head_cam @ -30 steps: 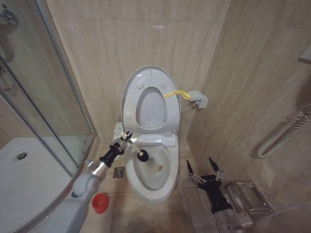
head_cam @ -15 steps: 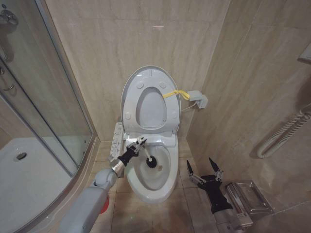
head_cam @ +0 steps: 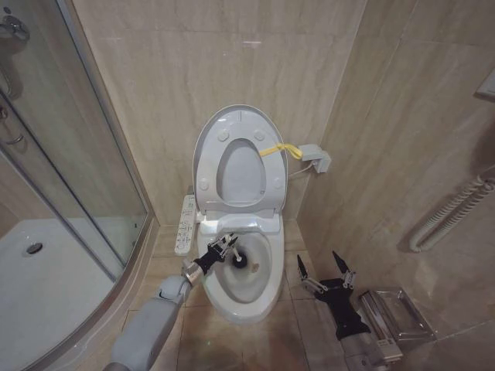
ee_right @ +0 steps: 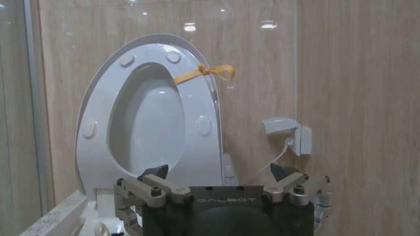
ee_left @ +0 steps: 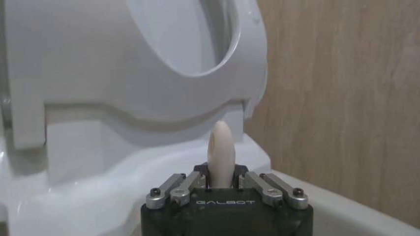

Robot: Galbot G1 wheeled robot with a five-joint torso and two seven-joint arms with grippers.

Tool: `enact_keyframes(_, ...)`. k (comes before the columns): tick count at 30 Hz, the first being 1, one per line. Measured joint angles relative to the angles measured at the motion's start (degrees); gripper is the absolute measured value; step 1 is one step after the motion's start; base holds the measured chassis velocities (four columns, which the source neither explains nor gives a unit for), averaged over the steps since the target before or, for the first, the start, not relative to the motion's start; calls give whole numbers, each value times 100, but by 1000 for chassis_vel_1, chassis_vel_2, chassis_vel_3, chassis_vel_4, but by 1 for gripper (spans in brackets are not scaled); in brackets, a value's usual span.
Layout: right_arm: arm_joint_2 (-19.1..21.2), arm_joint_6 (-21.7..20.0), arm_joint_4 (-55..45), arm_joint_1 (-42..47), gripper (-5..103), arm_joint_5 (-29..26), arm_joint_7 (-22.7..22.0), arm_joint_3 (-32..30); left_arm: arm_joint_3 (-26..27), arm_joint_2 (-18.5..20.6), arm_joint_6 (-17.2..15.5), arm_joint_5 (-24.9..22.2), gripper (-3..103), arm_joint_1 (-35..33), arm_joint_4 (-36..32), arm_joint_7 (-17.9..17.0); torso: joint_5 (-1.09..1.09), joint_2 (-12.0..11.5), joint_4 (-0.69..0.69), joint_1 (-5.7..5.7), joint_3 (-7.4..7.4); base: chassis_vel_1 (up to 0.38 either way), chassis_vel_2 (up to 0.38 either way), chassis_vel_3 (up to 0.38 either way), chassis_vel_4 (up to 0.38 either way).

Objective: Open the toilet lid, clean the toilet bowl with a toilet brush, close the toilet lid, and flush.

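Lighting even and bright overhead; glare spots on wall tiles (ee_right: 190, 26); soft shadows; near gripper housing slightly blurred.

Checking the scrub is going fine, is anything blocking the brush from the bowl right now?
Nothing visible does. The toilet lid and seat stand upright against the wall, so the toilet bowl is open. The left gripper holds the toilet brush, its dark head already inside the bowl. The right gripper hangs open beside the toilet.

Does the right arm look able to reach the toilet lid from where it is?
Probably yes. The right gripper hangs open beside the bowl, and the raised lid stands ahead of it with nothing between them.
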State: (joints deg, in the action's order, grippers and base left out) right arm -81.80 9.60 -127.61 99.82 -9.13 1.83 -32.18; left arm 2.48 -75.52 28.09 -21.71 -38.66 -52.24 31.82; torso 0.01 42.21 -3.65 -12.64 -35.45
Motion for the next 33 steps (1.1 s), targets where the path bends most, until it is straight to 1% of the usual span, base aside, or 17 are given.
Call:
enact_keyframes(2,0,0,0,0,100,0,0,0,1,-26,4,-25,22,8,4,-28,0,0,0,0,0,0,0,0,0)
enact_keyframes(3,0,0,0,0,100,0,0,0,1,-65,4,-125,22,14,-18,-73,0,0,-1,0,0,0,0,0,0)
enact_keyframes(5,0,0,0,0,100,0,0,0,-38,-166,-1,-498,22,32,-184,-226,0,0,0,0,0,0,0,0,0)
enact_keyframes(6,0,0,0,0,100,0,0,0,-38,-166,-1,-498,22,32,-184,-226,0,0,0,0,0,0,0,0,0)
enact_keyframes(8,0,0,0,0,100,0,0,0,-40,-323,51,-761,22,127,-244,-310,0,0,-4,0,0,0,0,0,0)
enact_keyframes(9,0,0,0,0,100,0,0,0,-21,-401,112,-814,22,182,-211,-318,0,0,-4,0,0,0,0,0,0)
enact_keyframes(12,0,0,0,0,100,0,0,0,12,-502,146,-910,22,222,-193,-334,1,0,-2,0,0,0,0,0,0)
enact_keyframes(24,0,0,0,0,100,0,0,0,131,-671,116,-968,22,-22,-134,-279,0,0,0,0,0,0,0,0,0)
enact_keyframes(33,0,0,-1,0,100,0,0,0,38,-655,87,-841,22,-52,-404,-234,-1,0,-3,0,0,0,0,0,0)
